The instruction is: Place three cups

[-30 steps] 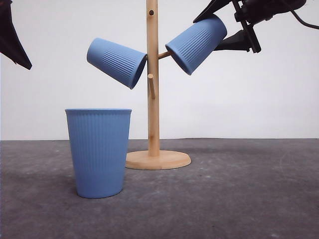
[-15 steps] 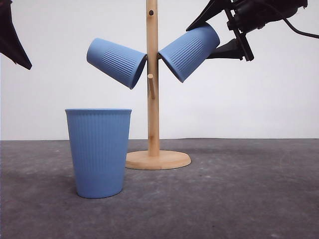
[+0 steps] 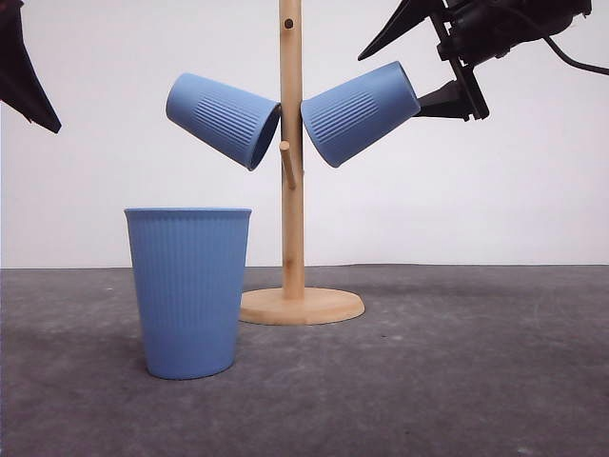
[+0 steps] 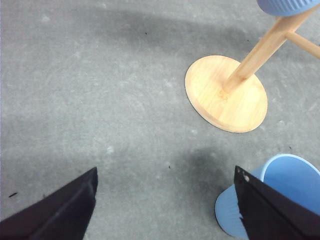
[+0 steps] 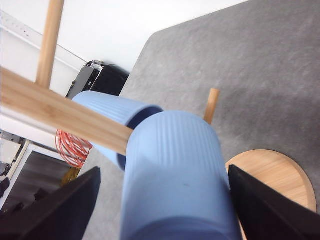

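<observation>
Right hand: I see my right hand (image 3: 419, 55) at the 1 o'clock corner of the front view, its two black fingers spread wide, one above and one behind the base of the right cup; in the right wrist view the fingers (image 5: 272, 210) stand clear on either side of that cup, so I read the hand as open and not clamping.
Right cup: the right hung cup (image 3: 360, 112) sits tilted on the cup tree, mouth against the post and angled down, base up toward 2 o'clock; I see it close up in the right wrist view (image 5: 175, 180).
Left cup: the left hung cup (image 3: 222, 119) hangs on the opposite side of the post, mouth toward the post, base toward 10 o'clock.
Standing cup: the standing cup (image 3: 188, 290) is upright on the table (image 3: 457, 381), mouth up, at 8 o'clock from the tree's base and nearer to me.
Cup tree: the wooden cup tree (image 3: 292, 190) stands upright on its round base, one bare peg pointing forward between the two hung cups.
Left hand: my left hand (image 4: 165, 210) hangs above the table with fingers far apart, holding nothing; the standing cup's rim sits just beside one finger.
</observation>
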Robot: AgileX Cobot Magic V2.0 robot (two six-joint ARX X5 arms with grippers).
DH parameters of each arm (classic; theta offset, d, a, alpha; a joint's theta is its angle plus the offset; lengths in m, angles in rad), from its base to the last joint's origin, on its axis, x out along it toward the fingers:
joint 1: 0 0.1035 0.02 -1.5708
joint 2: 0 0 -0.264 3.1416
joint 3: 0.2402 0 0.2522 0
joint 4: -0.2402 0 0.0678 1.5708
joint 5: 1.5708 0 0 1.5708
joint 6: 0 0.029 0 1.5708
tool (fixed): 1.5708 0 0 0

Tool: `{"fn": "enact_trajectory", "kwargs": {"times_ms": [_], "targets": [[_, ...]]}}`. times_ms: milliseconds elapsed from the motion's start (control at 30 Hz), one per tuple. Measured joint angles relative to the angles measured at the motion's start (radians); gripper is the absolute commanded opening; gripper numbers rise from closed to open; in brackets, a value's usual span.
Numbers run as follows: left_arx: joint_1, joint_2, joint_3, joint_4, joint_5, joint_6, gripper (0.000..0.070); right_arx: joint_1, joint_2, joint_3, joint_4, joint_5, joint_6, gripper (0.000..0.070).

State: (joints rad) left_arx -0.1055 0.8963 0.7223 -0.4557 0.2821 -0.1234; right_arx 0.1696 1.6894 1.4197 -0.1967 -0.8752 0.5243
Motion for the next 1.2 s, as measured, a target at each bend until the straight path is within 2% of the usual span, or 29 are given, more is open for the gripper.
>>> {"fn": "enact_trajectory", "kwargs": {"times_ms": [267, 400, 500, 700, 800, 967, 1200], "targets": [[0.0, 0.0, 0.0, 0.0, 0.0, 0.0, 0.0505, -0.032, -0.01, 0.0, -0.005, -0.011, -0.004, 0.0516], [0.0, 0.0, 0.0, 0.0, 0.0, 0.0, 0.0505, -0.071, -0.067, 0.0, -0.07, -0.01, -0.021, 0.0513], [0.0, 0.0, 0.0, -0.008, 0.0, 0.0, 0.0505, -0.094, -0.137, 0.0, -0.202, 0.035, -0.086, 0.0511], [0.0, 0.0, 0.0, -0.044, 0.02, -0.021, 0.0506, -0.087, -0.254, 0.0, -0.562, 0.267, -0.333, 0.0479], [-0.001, 0.0, 0.0, -0.075, 0.068, -0.042, 0.0508, -0.082, -0.293, -0.002, -0.674, 0.332, -0.428, 0.0479], [-0.026, 0.0, 0.016, -0.162, 0.11, -0.101, 0.0512, -0.078, -0.367, -0.084, -0.685, 0.371, -0.49, 0.0479], [-0.088, 0.023, 0.134, -0.292, 0.103, -0.152, 0.0511, -0.074, -0.476, -0.325, -0.643, 0.446, -0.503, 0.0479]]}}
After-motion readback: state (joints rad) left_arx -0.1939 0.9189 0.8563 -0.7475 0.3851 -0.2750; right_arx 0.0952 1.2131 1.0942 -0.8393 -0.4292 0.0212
